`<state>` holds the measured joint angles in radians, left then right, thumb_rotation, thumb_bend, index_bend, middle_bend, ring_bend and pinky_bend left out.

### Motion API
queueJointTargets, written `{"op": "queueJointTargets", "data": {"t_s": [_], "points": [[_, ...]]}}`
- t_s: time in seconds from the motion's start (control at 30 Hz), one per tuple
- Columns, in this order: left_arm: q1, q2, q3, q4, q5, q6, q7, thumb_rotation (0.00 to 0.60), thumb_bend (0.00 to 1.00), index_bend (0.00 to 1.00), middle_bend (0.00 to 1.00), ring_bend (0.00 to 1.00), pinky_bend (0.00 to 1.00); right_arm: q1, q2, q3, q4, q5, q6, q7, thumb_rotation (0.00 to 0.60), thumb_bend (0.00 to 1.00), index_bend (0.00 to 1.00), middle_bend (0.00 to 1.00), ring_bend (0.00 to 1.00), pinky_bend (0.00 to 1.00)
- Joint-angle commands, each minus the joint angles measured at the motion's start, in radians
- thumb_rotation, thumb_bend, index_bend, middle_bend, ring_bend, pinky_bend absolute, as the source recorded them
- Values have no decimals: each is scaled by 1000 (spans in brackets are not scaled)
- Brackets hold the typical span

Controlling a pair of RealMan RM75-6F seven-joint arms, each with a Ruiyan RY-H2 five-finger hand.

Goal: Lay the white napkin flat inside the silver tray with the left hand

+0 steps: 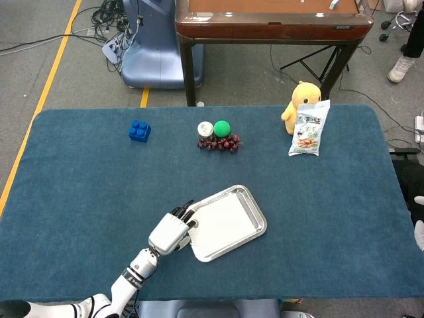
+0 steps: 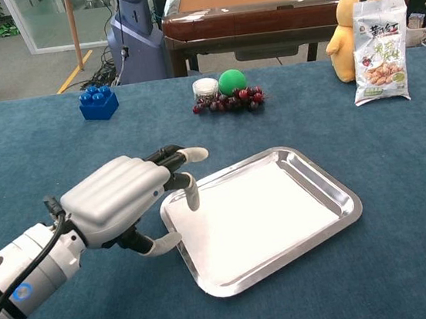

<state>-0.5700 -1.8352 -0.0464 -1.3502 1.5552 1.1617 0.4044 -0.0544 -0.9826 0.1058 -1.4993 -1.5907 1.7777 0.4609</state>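
Note:
The silver tray (image 2: 340,194) (image 1: 260,224) sits near the table's front middle, turned at an angle. The white napkin (image 2: 262,214) (image 1: 223,225) lies flat inside it and covers most of the tray floor. My left hand (image 2: 120,198) (image 1: 169,232) is at the tray's far-left corner with its fingers apart. One fingertip (image 2: 193,201) reaches over the rim and touches the napkin's left edge, while the thumb's tip is over the left rim. Nothing is gripped. Of my right hand, only a white sliver (image 1: 419,234) shows at the right edge of the head view.
At the back of the table are a blue brick (image 2: 99,102), a white cup (image 2: 205,88), a green ball (image 2: 232,81) and dark grapes (image 2: 231,100). A yellow plush (image 2: 351,4) and a snack bag (image 2: 378,50) stand at the back right.

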Motion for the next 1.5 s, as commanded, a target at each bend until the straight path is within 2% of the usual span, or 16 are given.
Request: {"op": "queueJointTargets", "data": {"t_s": [0.03,0.43,0.53,0.57,0.67,0.8,0.9,1.0,1.2,1.33,1.5], "points": [[-2,-4,-2,0,-3,-2,7,600,266,393,79,9,281,0,0,1,0,1,0,2,600,506,322,372,239,258],[-5,11,0,-17,-8,-3,27,600,260,385,79,13,283,-1,0,3,2,3,-1,9,600,506,322,372,239,258],[-8,37,3,-40,-9,-13,36,600,317,374,80,61,304,-2,0,3,4,5,-2,8,600,506,322,372,239,258],[-10,46,3,-47,-8,-15,43,600,355,358,92,107,343,-2,0,4,3,5,-3,8,600,507,322,372,239,258],[-21,77,6,-59,8,-21,69,600,392,305,257,309,536,-1,0,4,2,5,-5,5,600,507,322,372,239,258],[-45,131,17,-90,9,-74,71,600,396,243,585,572,783,0,0,3,1,3,-8,-1,600,506,321,372,239,258],[-67,171,26,-115,6,-122,60,600,397,223,764,694,881,0,-1,3,0,3,-8,-4,600,507,321,372,239,258],[-87,196,32,-126,20,-146,47,600,397,223,897,776,925,0,-1,4,-1,5,-9,-5,600,506,322,372,239,258],[-108,220,37,-142,26,-172,37,600,493,223,986,837,929,1,0,4,0,6,-13,-3,600,506,322,372,239,258],[-121,228,46,-145,44,-181,59,600,511,228,1000,876,944,0,0,5,1,8,-12,1,600,507,322,372,239,258],[-138,245,47,-166,36,-211,91,600,622,258,1000,916,968,0,0,5,3,8,-11,3,600,506,322,372,239,258]]}}
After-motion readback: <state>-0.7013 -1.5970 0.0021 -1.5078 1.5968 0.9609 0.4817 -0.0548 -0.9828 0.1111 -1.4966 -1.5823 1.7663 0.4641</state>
